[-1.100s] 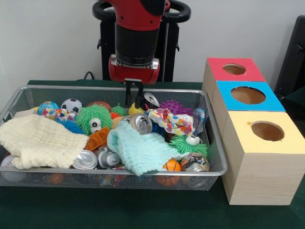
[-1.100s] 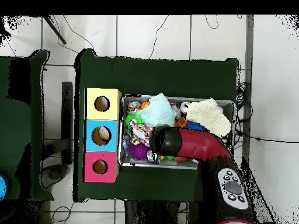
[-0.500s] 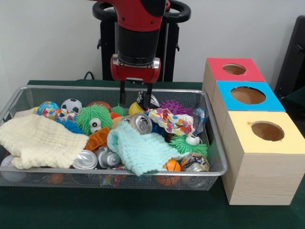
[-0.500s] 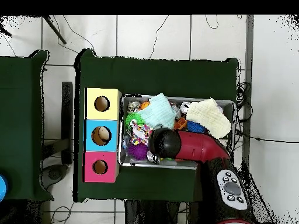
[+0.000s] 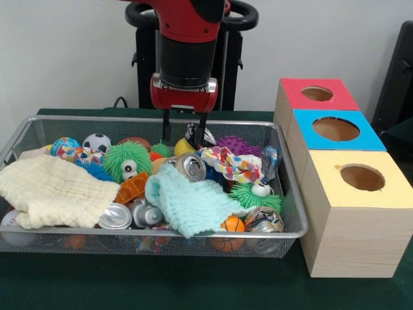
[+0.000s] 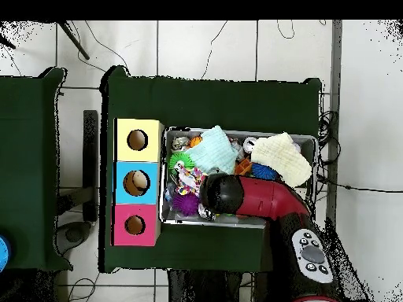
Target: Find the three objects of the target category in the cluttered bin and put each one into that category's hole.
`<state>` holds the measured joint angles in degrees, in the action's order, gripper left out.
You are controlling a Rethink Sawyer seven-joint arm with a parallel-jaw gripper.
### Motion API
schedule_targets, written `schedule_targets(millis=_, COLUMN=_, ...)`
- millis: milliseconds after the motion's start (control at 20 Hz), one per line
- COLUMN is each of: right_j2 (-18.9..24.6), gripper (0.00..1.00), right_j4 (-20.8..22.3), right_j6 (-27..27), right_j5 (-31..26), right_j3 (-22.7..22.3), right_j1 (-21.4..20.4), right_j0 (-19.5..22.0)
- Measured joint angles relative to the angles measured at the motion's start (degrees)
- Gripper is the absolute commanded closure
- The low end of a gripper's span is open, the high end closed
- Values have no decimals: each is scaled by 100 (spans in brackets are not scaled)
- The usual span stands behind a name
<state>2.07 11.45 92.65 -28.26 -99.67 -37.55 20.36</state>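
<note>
My gripper (image 5: 184, 132) hangs open over the back middle of the wire bin (image 5: 155, 119), its fingers (image 5: 166, 129) spread wide just above the clutter. A black-and-white can (image 5: 195, 134) lies between the fingers, close to the right one; I cannot tell whether they touch. A silver can (image 5: 191, 166) lies top-up in front of it, and two more cans (image 5: 116, 216) lie near the front rim. In the overhead view the red arm (image 6: 252, 197) covers the gripper and that part of the bin (image 6: 236, 222).
Red (image 5: 293, 90), blue (image 5: 310, 139) and yellow (image 5: 335, 194) boxes with round holes stand right of the bin. A cream cloth (image 5: 51, 190), teal cloth (image 5: 190, 203), patterned cloth (image 5: 232, 165), fuzzy green balls (image 5: 128, 160), purple spiky ball (image 5: 237, 144) and soccer ball (image 5: 97, 142) fill the bin.
The gripper went from shut to open and shifted slightly. The black-and-white can now shows between its fingers.
</note>
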Motion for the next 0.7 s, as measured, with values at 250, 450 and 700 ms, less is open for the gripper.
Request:
schedule_targets(millis=250, right_j2=-1, gripper=0, right_j4=1, right_j6=0, right_j5=0, right_j3=0, right_j1=0, right_j0=-2)
schedule_targets(millis=450, right_j2=0, gripper=0, right_j4=0, right_j6=0, right_j5=0, right_j3=1, right_j1=9, right_j0=-21)
schedule_targets(millis=700, right_j2=-1, gripper=0, right_j4=0, right_j6=0, right_j5=0, right_j3=18, right_j1=100, right_j0=-65)
